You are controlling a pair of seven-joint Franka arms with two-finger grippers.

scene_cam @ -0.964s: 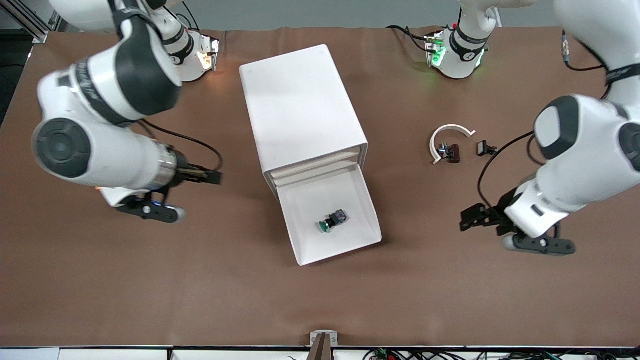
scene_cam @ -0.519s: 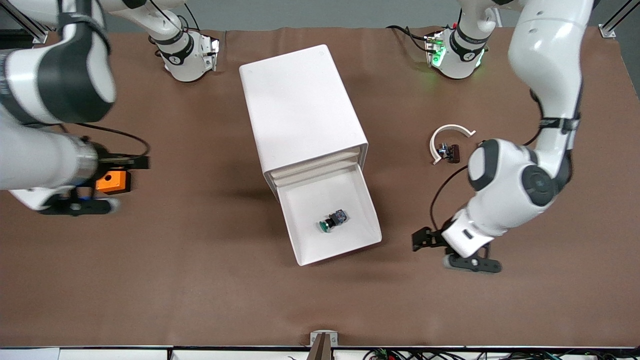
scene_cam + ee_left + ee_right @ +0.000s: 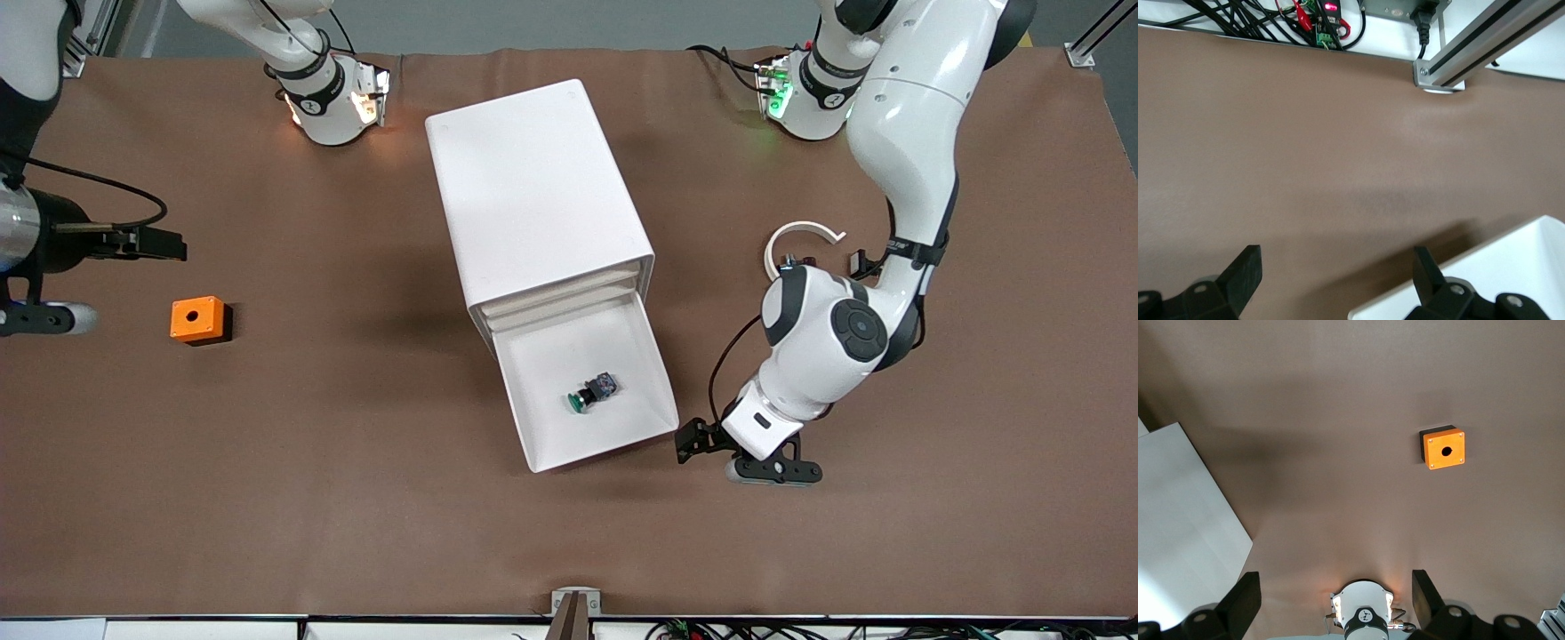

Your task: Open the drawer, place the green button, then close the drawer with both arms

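Observation:
The white cabinet (image 3: 533, 187) stands mid-table with its lowest drawer (image 3: 653, 373) pulled out. The green-capped button (image 3: 587, 396) lies on its side in the drawer. My left gripper (image 3: 690, 442) is open and empty, low over the table beside the drawer's front corner at the left arm's end. In the left wrist view its fingers (image 3: 1245, 273) are spread wide, with the drawer's white corner (image 3: 1511, 267) by one finger. My right gripper (image 3: 163, 243) is open and empty, up above the right arm's end of the table; its wide-spread fingers (image 3: 1245, 600) show in the right wrist view.
An orange cube with a hole (image 3: 197, 319) sits on the table near the right arm's end, also in the right wrist view (image 3: 1443, 448). A white curved part (image 3: 794, 235) and small dark parts (image 3: 861, 262) lie near the left arm's elbow.
My left gripper has swung in to the drawer's front corner. My right arm has pulled away toward its end of the table, uncovering the orange cube. Drawer and button have not moved.

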